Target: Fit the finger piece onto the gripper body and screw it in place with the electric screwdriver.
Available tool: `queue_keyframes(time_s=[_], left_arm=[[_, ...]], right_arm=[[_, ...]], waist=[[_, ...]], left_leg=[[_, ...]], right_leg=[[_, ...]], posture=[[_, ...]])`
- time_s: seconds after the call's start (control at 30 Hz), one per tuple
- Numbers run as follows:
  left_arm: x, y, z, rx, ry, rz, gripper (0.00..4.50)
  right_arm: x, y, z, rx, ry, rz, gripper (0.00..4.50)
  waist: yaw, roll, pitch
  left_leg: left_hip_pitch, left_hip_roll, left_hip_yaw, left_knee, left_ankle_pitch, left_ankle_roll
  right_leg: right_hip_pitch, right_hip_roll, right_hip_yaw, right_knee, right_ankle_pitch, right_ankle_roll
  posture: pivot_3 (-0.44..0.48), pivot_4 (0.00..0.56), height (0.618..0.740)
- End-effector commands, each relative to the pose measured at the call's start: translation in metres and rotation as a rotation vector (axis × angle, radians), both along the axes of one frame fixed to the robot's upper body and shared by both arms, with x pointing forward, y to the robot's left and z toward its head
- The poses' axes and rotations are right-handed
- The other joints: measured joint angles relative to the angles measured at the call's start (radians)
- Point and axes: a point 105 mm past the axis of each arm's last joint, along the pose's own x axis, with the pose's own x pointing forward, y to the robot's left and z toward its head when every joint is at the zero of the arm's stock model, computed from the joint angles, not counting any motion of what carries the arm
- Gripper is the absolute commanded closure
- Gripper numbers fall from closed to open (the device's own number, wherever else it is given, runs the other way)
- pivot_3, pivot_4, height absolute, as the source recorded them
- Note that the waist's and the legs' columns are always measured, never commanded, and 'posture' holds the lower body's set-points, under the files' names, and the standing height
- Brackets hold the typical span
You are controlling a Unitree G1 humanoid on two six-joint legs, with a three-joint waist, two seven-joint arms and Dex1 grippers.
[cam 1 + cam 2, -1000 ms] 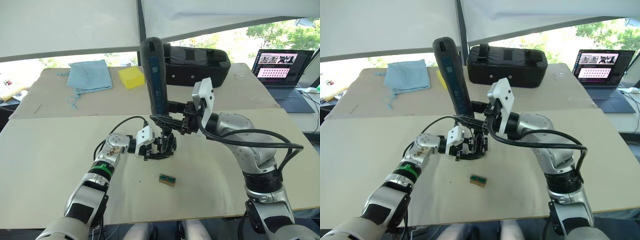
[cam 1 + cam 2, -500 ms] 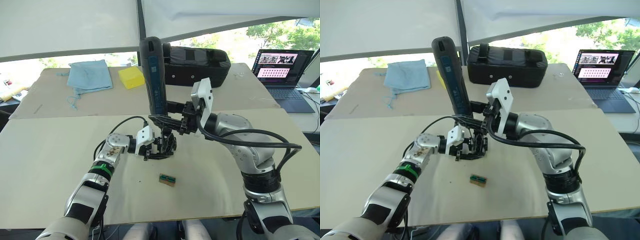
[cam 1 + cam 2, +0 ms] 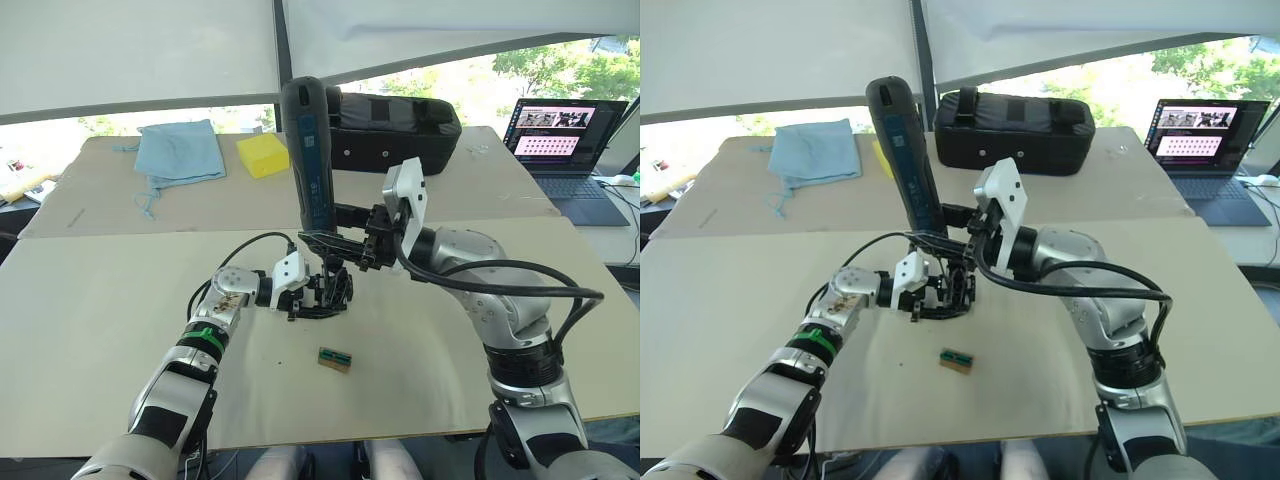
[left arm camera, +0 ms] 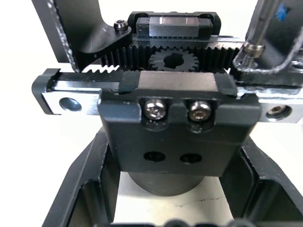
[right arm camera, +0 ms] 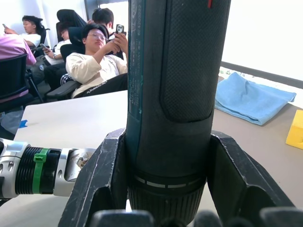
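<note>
Right pincer point(image 3: 345, 243) is clamped round the lower end of the electric screwdriver point(image 3: 309, 150), fingers point(image 5: 102, 175) pressed on both sides of its barrel. Screwdriver stands nearly upright w/ long axis vertical, top leaning slightly to the robot's left, bit pointing down at the gripper body point(image 3: 328, 290). Left pincer point(image 3: 312, 296) grips that body on the worktop point(image 3: 90, 310), directly under the screwdriver. In left wrist view, bit tip point(image 4: 253, 48) sits on a screw near the toothed rack. Finger piece can't be picked out.
</note>
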Motion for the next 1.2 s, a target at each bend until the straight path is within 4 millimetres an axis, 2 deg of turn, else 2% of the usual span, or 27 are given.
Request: queue_keyframes(time_s=[0.03, 0.23, 0.37, 0.53, 0.73, 0.9, 1.2], left_arm=[[0.009, -0.002, 0.022, -0.028, -0.069, 0.009, 2.19], [0.010, -0.003, 0.022, -0.028, -0.068, 0.008, 2.19], [0.010, -0.003, 0.022, -0.027, -0.068, 0.009, 2.19], [0.011, -0.004, 0.021, -0.026, -0.068, 0.009, 2.19], [0.012, -0.004, 0.021, -0.023, -0.070, 0.011, 2.19], [0.013, -0.004, 0.022, -0.023, -0.075, 0.012, 2.19], [0.012, -0.002, 0.021, -0.016, -0.076, 0.012, 2.19]], right_arm=[[-0.007, -0.003, 0.011, 0.028, -0.052, 0.006, 2.58], [-0.006, -0.003, 0.001, 0.072, -0.039, 0.011, 2.58], [-0.007, 0.000, -0.012, 0.065, -0.011, 0.034, 2.58], [0.008, -0.008, -0.050, -0.096, 0.037, 0.007, 2.58], [0.017, -0.015, -0.072, -0.220, 0.111, 0.015, 2.58], [0.019, -0.016, -0.080, -0.245, 0.170, 0.025, 2.58], [0.023, -0.020, -0.081, -0.240, 0.181, 0.005, 2.58]], waist=[[0.000, 0.000, 0.000], [0.001, 0.000, 0.000], [0.001, 0.000, 0.000], [0.002, 0.000, -0.002], [0.004, -0.001, -0.003], [0.006, -0.002, -0.005], [0.008, -0.003, -0.006]], left_leg=[[0.000, 0.000, 0.000, 0.000, 0.000, 0.000], [0.000, 0.000, 0.000, 0.000, 0.000, 0.000], [0.002, 0.000, 0.000, 0.000, 0.000, 0.000], [0.005, 0.000, 0.000, 0.000, 0.000, 0.000], [0.016, 0.001, 0.000, -0.001, -0.001, 0.000], [0.019, 0.001, 0.000, -0.001, -0.001, 0.001], [0.019, 0.001, 0.000, -0.001, -0.001, 0.001]], right_leg=[[0.000, 0.000, 0.000, 0.000, 0.000, 0.000], [0.001, 0.000, 0.000, 0.000, 0.000, 0.000], [0.002, 0.000, 0.000, 0.000, 0.000, 0.000], [0.005, 0.000, -0.001, 0.000, 0.000, 0.000], [0.016, 0.000, 0.000, -0.002, 0.000, 0.000], [0.019, 0.000, 0.000, -0.002, 0.000, 0.001], [0.019, 0.000, 0.001, -0.002, 0.000, 0.000]], posture=[[0.000, 0.150, 0.740], [0.000, 0.150, 0.740], [0.000, 0.150, 0.740], [0.000, 0.150, 0.740], [0.000, 0.150, 0.740], [0.000, 0.150, 0.740], [0.000, 0.150, 0.740]])
